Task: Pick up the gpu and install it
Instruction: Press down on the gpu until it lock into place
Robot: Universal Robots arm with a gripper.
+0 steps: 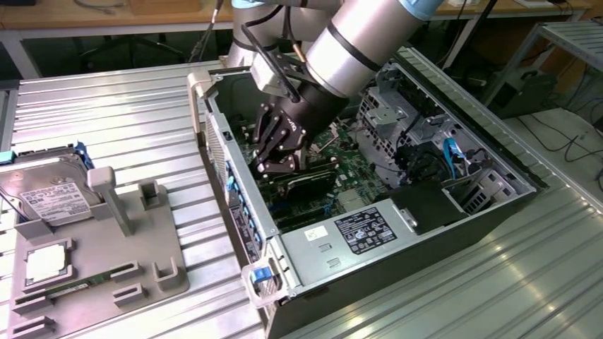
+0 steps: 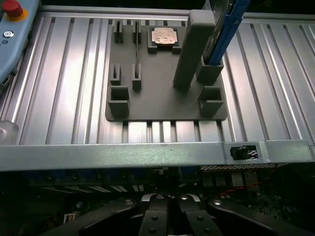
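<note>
We are looking at the arm reaching down into the open computer case (image 1: 311, 263), which is lying on its side on the ribbed metal table (image 1: 113, 106); the gripper (image 1: 276, 167) is hanging deep inside, over the motherboard, and its fingers are pressing together with no gap between them in the wrist view (image 2: 167, 200). The gpu (image 1: 306, 183) is sitting inside the case, a long dark card lying across the green board just below the fingertips; we are seeing the tips right at its upper edge, but we are not able to tell whether they are pinching it or only touching it. The power supply (image 1: 363, 229), with its dark label, is occupying the end of the case near the blue latch.

Toward the exterior view's left, well apart from the case, a grey holder tray (image 1: 104, 261) is resting on the table; the hard drive (image 1: 52, 198) with its white label is leaning in the tray's far end, and the square processor chip (image 1: 45, 263) is lying flat in its recess; the wrist view is showing the same tray (image 2: 162, 105) and chip (image 2: 165, 36) beyond the case's rim.
</note>
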